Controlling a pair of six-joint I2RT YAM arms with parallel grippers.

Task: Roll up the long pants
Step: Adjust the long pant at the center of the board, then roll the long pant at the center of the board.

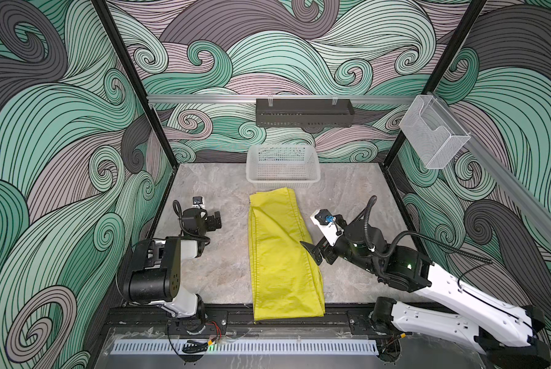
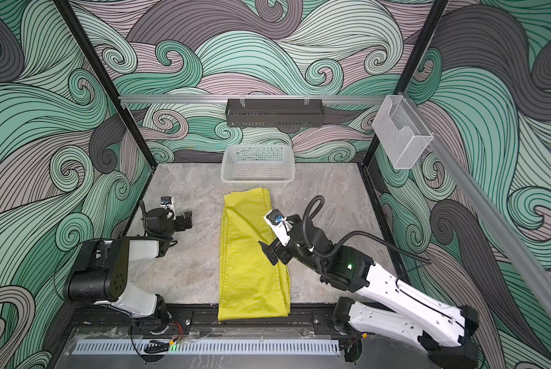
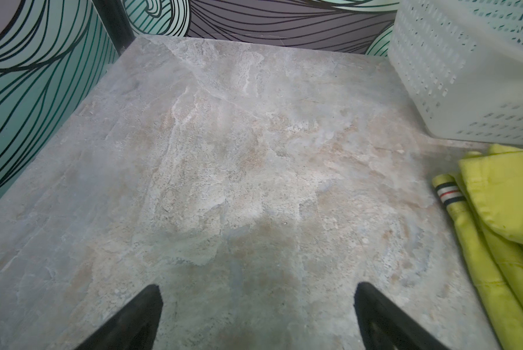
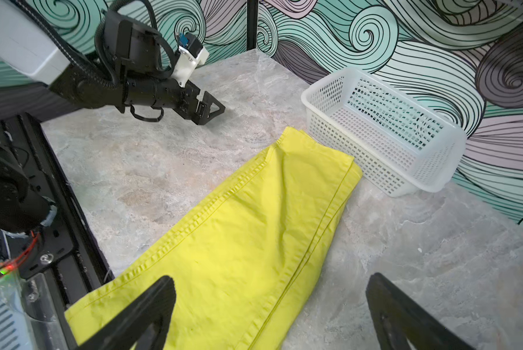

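Pants [image 1: 283,255] lie folded flat. Left gripper [image 1: 216,220] sits well apart, right gripper [image 1: 313,254] over their edge — both jaws wide apart, holding nothing.

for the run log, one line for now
long pants: folded flat, unrolled | left gripper: open, empty | right gripper: open, over pants edge

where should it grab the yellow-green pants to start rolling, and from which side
Probably the near short end of the bright yellow-green fabric pants, from the robot's side: they lie as one flat strip toward the white perforated plastic basket, and that end overhangs the grey stone-look table, so it lifts easily.
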